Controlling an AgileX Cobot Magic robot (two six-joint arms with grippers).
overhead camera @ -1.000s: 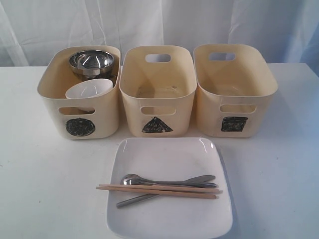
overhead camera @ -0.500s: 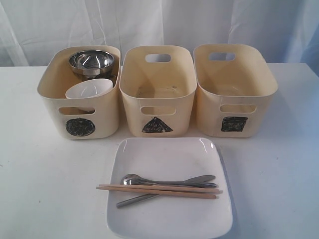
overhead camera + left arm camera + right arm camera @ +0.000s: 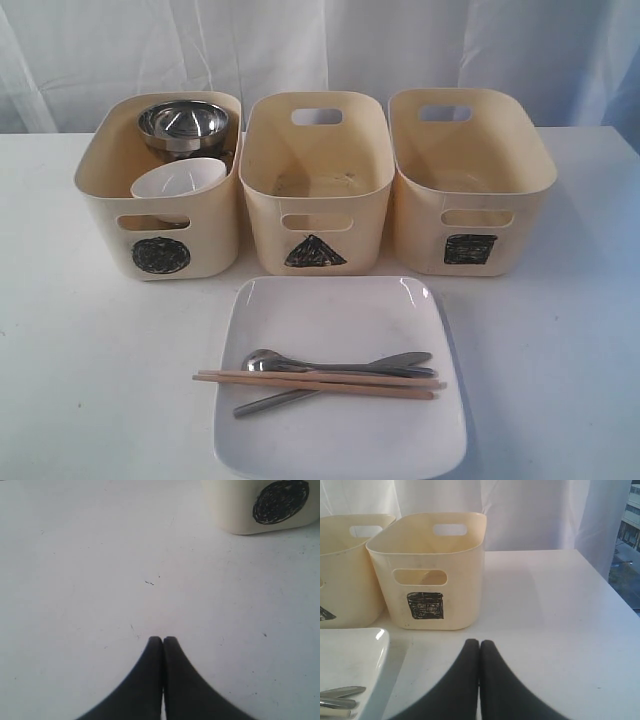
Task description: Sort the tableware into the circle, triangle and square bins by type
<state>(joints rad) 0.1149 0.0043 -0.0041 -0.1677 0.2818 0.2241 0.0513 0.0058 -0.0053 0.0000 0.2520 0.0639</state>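
**Round ware binned; plate and utensils left to sort**

Left claw (image 3: 162, 640): tips pressed together, empty, over bare worktop (image 3: 100, 555) near the circle bin (image 3: 235, 505). Right claw (image 3: 479, 642): likewise closed and empty, just in front of the square bin (image 3: 460, 580).

Circle bin holds the steel bowl (image 3: 183, 122) and small white bowl (image 3: 178, 180); mugs not made out. Triangle bin (image 3: 262, 215) and square bin look empty.

Left to sort: chopsticks (image 3: 320, 381) and steel cutlery (image 3: 265, 360), lying across the white square plate (image 3: 340, 310) in front of the bins.

Nothing blocks either reach. My judgement: utensils must come off before the plate is moved.
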